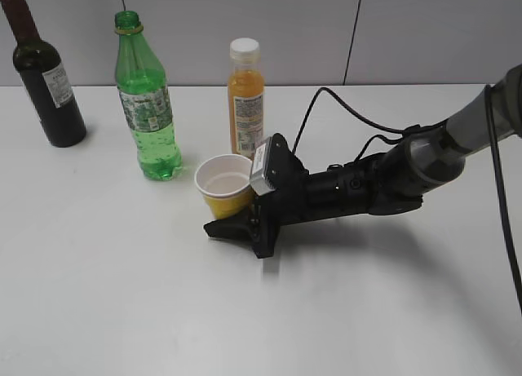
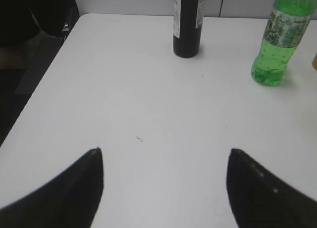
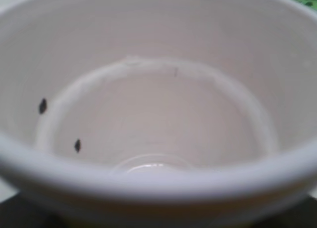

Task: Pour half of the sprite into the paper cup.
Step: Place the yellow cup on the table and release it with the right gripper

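Note:
The sprite (image 1: 147, 107), a clear-green bottle with a green cap and green liquid in its lower half, stands at the back left; it also shows in the left wrist view (image 2: 280, 40). The paper cup (image 1: 223, 185), yellow outside and white inside, stands upright just right of it and holds a little clear liquid. My right gripper (image 1: 232, 221) lies low on the table and closes around the cup's lower body; its far finger is hidden behind the cup. In the right wrist view the cup's white inside (image 3: 158, 104) fills the frame. My left gripper (image 2: 166, 154) is open and empty over bare table.
A dark wine bottle (image 1: 45, 74) stands at the far back left, also in the left wrist view (image 2: 188, 22). An orange juice bottle (image 1: 245, 99) with a white cap stands right behind the cup. The table's left edge (image 2: 44, 84) is near the left gripper.

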Motion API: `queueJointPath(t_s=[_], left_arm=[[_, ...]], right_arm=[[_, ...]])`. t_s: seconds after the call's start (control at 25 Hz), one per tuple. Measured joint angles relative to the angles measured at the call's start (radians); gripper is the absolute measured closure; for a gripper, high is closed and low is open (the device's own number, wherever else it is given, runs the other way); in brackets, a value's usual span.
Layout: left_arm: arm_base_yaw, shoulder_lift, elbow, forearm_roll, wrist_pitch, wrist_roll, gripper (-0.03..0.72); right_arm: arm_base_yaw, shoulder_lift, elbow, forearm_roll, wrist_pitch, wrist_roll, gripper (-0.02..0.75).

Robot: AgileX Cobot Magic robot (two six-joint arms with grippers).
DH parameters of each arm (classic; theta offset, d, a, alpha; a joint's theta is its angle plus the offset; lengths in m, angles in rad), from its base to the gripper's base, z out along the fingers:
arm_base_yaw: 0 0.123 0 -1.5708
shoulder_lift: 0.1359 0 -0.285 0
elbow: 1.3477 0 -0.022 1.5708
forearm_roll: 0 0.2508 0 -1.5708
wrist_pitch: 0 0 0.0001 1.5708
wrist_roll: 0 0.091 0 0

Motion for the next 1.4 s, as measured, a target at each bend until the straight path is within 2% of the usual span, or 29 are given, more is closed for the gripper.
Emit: queueJointPath(t_s=[0.24, 0.48, 0.6, 0.88, 1.4], left_arm=[[0.0, 0.0, 0.0, 0.0, 0.0, 0.0, 0.099], [0.0, 0.0, 0.0, 0.0, 0.0, 0.0, 0.099], [0.0, 0.0, 0.0, 0.0, 0.0, 0.0, 0.099], [0.0, 0.0, 0.0, 0.0, 0.0, 0.0, 0.099], [0.0, 0.0, 0.0, 0.0, 0.0, 0.0, 0.099]], right_arm=[[0.0, 0.0, 0.0, -0.018, 0.009, 0.0, 0.286], [0.0, 0.0, 0.0, 0.042, 0.047, 0.011, 0.132], [0.0, 0.0, 0.0, 0.055, 0.053, 0.014, 0.089], [-0.022, -0.024, 0.065, 0.064, 0.037, 0.016, 0.078], [-0.169, -0.174, 0.264, 0.026, 0.047, -0.053, 0.082]])
